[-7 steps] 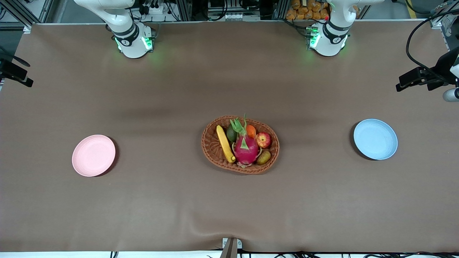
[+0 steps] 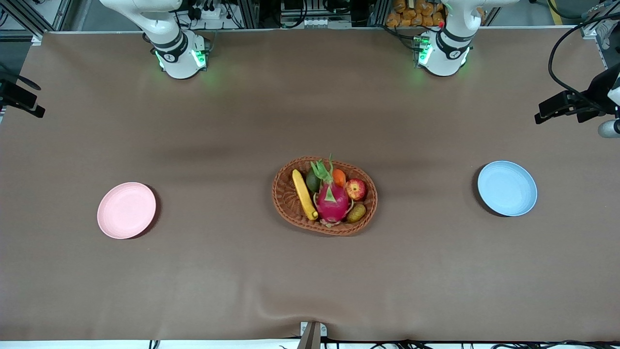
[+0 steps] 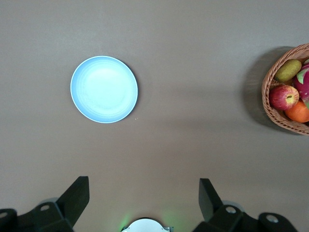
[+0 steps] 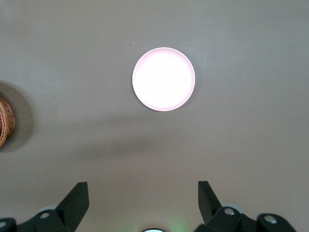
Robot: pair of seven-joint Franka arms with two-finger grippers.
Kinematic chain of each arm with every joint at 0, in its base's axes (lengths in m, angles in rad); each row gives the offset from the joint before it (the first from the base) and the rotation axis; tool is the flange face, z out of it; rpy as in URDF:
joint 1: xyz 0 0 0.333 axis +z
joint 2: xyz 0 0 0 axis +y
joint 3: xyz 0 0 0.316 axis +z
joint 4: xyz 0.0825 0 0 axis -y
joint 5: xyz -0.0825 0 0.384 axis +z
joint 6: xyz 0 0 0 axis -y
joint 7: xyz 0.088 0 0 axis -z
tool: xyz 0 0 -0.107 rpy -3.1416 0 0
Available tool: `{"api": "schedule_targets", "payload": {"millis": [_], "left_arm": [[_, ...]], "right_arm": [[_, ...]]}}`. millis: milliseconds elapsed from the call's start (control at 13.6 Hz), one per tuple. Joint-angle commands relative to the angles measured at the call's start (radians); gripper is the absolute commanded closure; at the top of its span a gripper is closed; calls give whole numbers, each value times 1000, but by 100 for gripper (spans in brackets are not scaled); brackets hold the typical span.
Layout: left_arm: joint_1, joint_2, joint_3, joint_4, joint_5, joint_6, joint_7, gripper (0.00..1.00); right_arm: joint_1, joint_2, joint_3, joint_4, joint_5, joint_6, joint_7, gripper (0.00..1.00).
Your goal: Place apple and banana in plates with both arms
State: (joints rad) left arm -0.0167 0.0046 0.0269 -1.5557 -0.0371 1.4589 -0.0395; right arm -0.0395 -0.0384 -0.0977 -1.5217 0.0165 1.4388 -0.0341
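The apple [image 2: 355, 189] and the banana [image 2: 304, 194] lie in the woven basket [image 2: 286, 203] at the table's middle. The apple also shows in the left wrist view [image 3: 284, 96]. The pale pink plate [image 2: 126, 210] lies toward the right arm's end, bare, and shows in the right wrist view [image 4: 163, 79]. The light blue plate [image 2: 507, 188] lies toward the left arm's end, bare, and shows in the left wrist view [image 3: 104, 89]. My left gripper [image 3: 144, 198] and right gripper [image 4: 143, 200] are both open and empty, high over the table at its two ends, at the edges of the front view.
The basket also holds a magenta dragon fruit [image 2: 332, 198], a kiwi [image 2: 356, 212], an orange-red piece [image 2: 339, 177] and a dark green fruit [image 2: 313, 182]. The green-lit arm bases [image 2: 180, 55] stand along the edge farthest from the front camera. My black left gripper [image 2: 576, 104] overhangs the left arm's end.
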Motion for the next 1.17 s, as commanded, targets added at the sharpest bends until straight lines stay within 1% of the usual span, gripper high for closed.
{"api": "schedule_targets", "payload": {"millis": [0,220,294,441,514,734,808,881,955,1101], "left_arm": [[6,15,5,11,-23,-2,18,0],[-5,24,-7,-1,-18,-6,-13,0],[-9,44,-10,3,8,-6,3,0],[-25,64,-54,-4,121,-8,0,0],[-29,89,-73,-6,135,-8,-11,0],[-31,175,-97,0,77,3,-10,0],[-31,202,-99,2,36,18,-10,0],[-31,228,-99,-1,10,46,4,0],[-31,241,-101,-4,8,76,19,0],[-31,291,-136,-7,-9,133,32,0]], "right_arm": [[-17,11,15,25,-15,-15,-10,0],[-19,11,15,25,-15,-15,-10,0],[-19,11,15,25,-15,-17,-10,0],[-19,11,15,25,-15,-15,-10,0],[-19,11,15,25,-15,-15,-10,0],[-19,11,15,25,-17,-15,-10,0],[-19,11,15,25,-15,-15,-9,0],[-19,11,15,25,-15,-12,-9,0],[-19,11,15,25,-15,-11,-9,0],[-19,11,15,25,-17,-11,-12,0]]}}
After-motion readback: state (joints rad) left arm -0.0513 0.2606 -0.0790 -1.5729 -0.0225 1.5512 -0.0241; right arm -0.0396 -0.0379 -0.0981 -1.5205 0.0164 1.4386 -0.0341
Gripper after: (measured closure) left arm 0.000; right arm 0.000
